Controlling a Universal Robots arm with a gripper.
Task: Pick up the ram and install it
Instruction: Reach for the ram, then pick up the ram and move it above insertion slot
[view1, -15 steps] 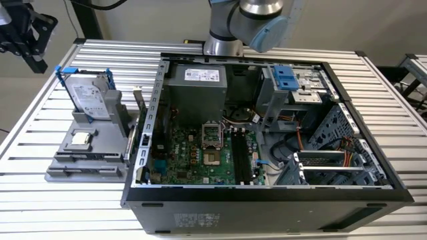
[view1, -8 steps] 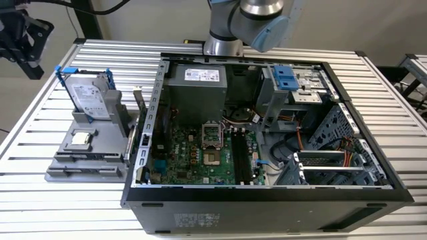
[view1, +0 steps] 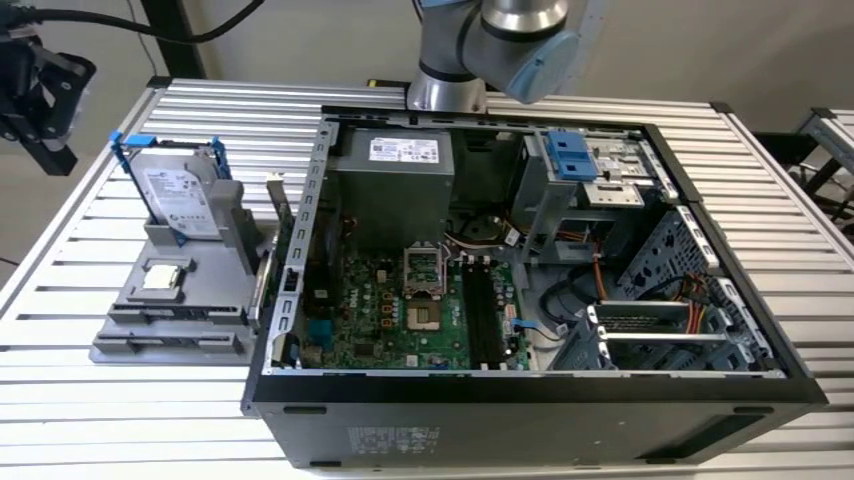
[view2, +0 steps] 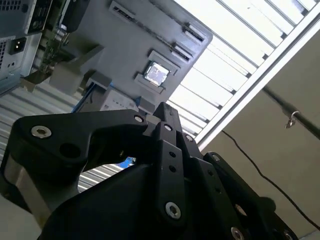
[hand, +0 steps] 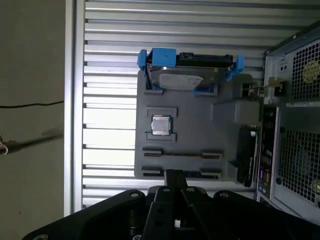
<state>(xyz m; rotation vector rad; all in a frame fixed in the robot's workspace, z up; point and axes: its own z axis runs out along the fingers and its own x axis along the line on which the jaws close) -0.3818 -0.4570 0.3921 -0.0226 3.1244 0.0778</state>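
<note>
Claw (hand: 173, 175), black, two-fingered: fingers together, empty, clear of the ram | Ram (hand: 245, 155), long narrow board: on edge at the grey plastic tray (hand: 200, 130)'s 3 o'clock side in the exterior view, beside the open computer case (view1: 534, 395).

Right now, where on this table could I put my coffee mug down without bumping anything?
Bare slats lie in front of the gray tray, at the exterior view's lower left, and past the computer case on that view's right. Another strip runs behind the tray toward the arm's base. Inside the case it is crowded.
</note>
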